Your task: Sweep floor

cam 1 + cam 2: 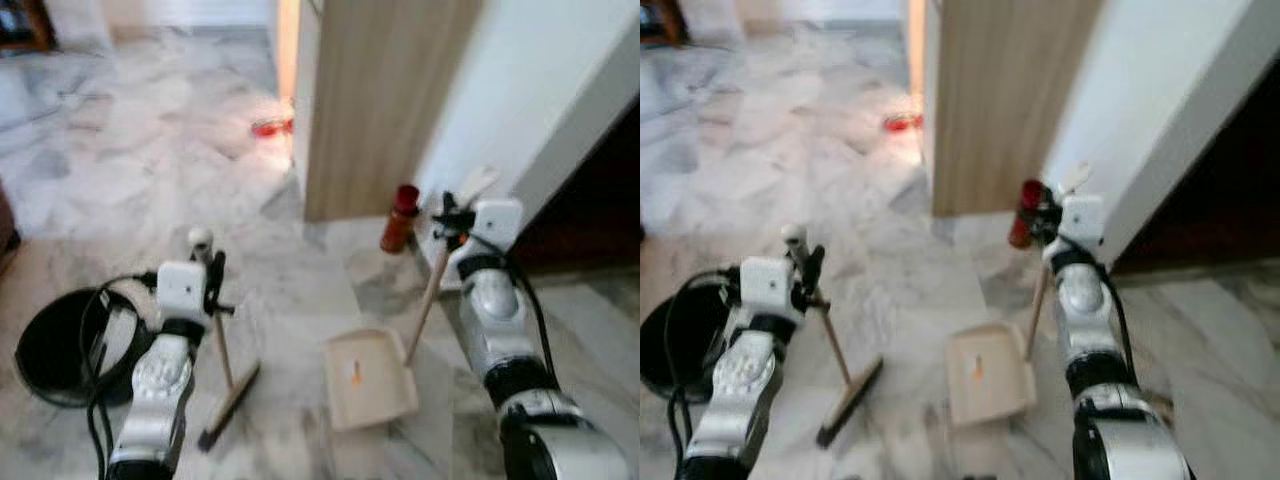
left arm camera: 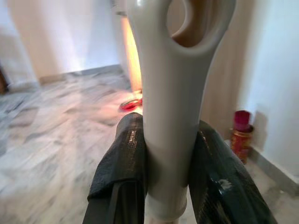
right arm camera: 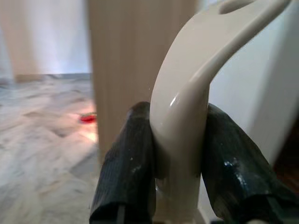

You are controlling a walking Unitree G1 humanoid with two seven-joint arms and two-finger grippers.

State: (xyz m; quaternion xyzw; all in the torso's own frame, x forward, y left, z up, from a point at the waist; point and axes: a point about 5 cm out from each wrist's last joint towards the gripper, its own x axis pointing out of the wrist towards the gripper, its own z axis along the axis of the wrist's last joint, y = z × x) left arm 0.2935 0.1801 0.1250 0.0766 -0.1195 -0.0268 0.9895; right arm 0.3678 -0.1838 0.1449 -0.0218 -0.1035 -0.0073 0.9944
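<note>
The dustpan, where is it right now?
The dustpan rests on the marble floor in front of the robot, toward its right, its handle held by the right end effector, with the broom to its left.

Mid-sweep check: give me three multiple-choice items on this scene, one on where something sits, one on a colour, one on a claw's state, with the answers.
1. Where does the dustpan rest?
A. On the marble floor between the two arms
B. Inside the black bin
C. Leaning on the wooden panel

2. What colour is the canister by the wall?
A. Blue
B. Red
C. Green

3. What is the left claw doing?
A. Hanging open
B. Shut on the broom handle
C. Gripping the dustpan tray

Answers:
1. A, the tray lies flat on the floor, with the broom head to its left.
2. B, the head views show it red, beside the wooden panel.
3. B, the left wrist view shows both black fingers pressed against the pale handle.
</note>
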